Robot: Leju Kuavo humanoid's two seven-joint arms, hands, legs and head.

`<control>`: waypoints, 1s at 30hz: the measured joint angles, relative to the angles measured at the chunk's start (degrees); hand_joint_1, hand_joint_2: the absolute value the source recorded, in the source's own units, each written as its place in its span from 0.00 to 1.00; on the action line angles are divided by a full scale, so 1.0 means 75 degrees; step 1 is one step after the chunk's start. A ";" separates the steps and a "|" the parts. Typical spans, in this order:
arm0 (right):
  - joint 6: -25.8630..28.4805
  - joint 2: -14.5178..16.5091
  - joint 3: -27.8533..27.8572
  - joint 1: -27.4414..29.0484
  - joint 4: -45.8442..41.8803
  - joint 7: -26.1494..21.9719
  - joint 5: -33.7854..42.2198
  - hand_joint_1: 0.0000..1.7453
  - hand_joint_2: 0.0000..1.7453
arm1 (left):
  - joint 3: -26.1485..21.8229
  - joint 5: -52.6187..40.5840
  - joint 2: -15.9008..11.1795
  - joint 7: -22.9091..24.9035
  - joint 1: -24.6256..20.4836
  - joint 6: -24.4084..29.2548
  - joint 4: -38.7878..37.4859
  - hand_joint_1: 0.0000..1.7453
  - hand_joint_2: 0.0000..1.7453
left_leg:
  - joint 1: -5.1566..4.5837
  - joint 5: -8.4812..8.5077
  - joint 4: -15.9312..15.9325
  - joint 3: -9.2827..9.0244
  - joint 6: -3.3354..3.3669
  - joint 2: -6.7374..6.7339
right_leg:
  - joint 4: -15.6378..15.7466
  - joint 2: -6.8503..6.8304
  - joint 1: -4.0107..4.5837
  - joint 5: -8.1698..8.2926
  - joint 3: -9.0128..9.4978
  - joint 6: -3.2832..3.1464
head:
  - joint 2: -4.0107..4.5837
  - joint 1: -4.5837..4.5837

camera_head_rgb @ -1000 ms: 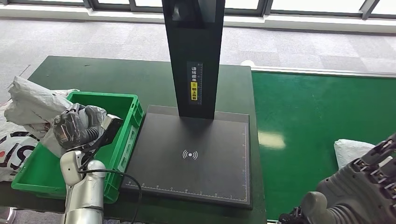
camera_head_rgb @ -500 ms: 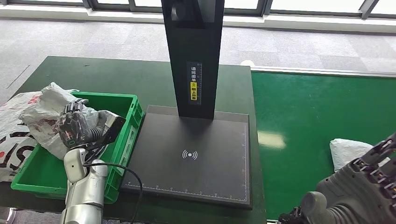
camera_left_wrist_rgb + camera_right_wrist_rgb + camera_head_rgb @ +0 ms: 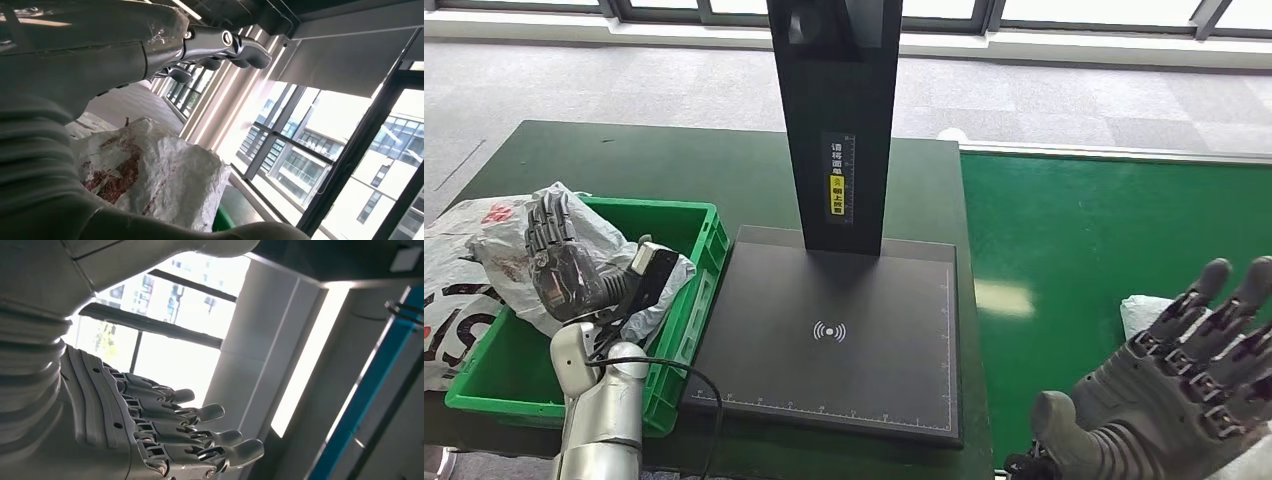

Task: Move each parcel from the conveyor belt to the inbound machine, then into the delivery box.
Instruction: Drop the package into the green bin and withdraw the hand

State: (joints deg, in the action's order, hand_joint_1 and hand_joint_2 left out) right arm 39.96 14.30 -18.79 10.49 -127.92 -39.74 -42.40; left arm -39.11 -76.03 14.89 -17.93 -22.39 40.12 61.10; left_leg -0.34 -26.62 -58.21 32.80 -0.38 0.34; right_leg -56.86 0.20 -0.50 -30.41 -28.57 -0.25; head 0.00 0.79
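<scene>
The next parcel for us is the white plastic mailer bag [image 3: 1146, 318] lying on the green conveyor belt [image 3: 1074, 230], to the right of the black scanning pad of the inbound machine [image 3: 834, 330]. Our right hand [image 3: 1184, 400] is much the nearer one: it hovers low at the near right with its dark fingers [image 3: 200, 432] spread apart and nothing in them, and the bag lies just beyond and slightly left of its fingertips, partly hidden behind them, so we cannot judge the bag's long axis. We judge the coming move to be a short reach forward and down onto the belt, then a carry leftward to the pad. Further out, a crumpled white parcel with red print [image 3: 514, 235] rests in and over the far left corner of the green plastic delivery box [image 3: 679, 300], which sits on the dark green worktop [image 3: 674, 165] just left of the pad. Our left hand [image 3: 559, 265] is raised over that parcel with fingers extended and apart, holding nothing; in the left wrist view the parcel [image 3: 150, 175] lies apart from those fingers.
</scene>
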 joint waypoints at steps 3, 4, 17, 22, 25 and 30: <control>-0.0001 0.0001 0.0089 0.0045 0.0718 -0.0001 -0.0123 0.00 1.00 | -0.0047 0.0255 0.0153 -0.0560 0.0018 0.0000 0.0065 0.00 0.00 | 0.0000 0.0000 0.0001 -0.0003 0.0001 0.0014 | 0.0000 -0.0015 0.0000 -0.0002 0.0011 -0.0002 | 0.0000 -0.0001; -0.0001 0.0001 0.0143 0.0069 0.1047 0.0000 -0.0241 0.00 1.00 | -0.0061 0.0400 0.0209 -0.0774 0.0041 0.0000 0.0111 0.00 0.00 | -0.0001 0.0000 0.0001 -0.0005 0.0000 0.0010 | 0.0000 -0.0010 0.0000 -0.0002 0.0013 -0.0002 | 0.0000 -0.0001; 0.0002 -0.0021 0.0473 0.0645 0.2956 0.0834 -0.1639 0.00 1.00 | 0.0275 0.3171 0.0587 -0.1887 0.0498 -0.0001 0.0981 0.00 0.00 | -0.0001 -0.0004 0.0003 -0.0009 0.0003 0.0008 | 0.0000 -0.0007 -0.0002 -0.0011 0.0002 -0.0004 | 0.0000 0.0000; 0.0006 0.0017 0.0652 0.0742 0.3029 0.1096 -0.2117 0.00 1.00 | 0.0664 0.4402 0.0628 -0.2439 0.0732 -0.0280 0.1156 0.00 0.00 | -0.0006 -0.0004 0.0002 -0.0015 0.0004 0.0011 | 0.0003 -0.0011 -0.0010 -0.0011 0.0006 -0.0003 | 0.0000 -0.0001; 0.0015 0.0149 0.1182 0.0857 0.3024 0.1621 -0.2944 0.00 1.00 | 0.1708 0.6355 0.0581 -0.2890 0.1100 -0.0851 0.1471 0.00 0.00 | -0.0007 -0.0004 0.0001 -0.0004 0.0006 0.0016 | 0.0006 -0.0015 -0.0010 -0.0010 0.0005 -0.0002 | 0.0000 -0.0003; -0.0048 0.0178 0.2411 0.0859 0.3211 0.2873 -0.3924 0.00 1.00 | 0.3709 0.7907 0.0352 -0.2954 0.1856 -0.2063 0.2352 0.00 0.00 | -0.0012 -0.0011 0.0000 0.0002 0.0016 0.0015 | 0.0016 -0.0014 -0.0014 -0.0008 0.0006 0.0002 | 0.0000 -0.0003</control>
State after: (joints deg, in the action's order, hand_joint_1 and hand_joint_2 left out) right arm 39.60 15.63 -0.71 16.94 -103.83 -18.20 -71.83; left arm -11.29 -16.73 17.53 -40.09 -8.47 24.65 78.74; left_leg -0.43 -26.70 -58.21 32.82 -0.26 0.45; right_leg -56.74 0.09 -0.61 -30.47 -28.53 -0.24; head 0.00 0.76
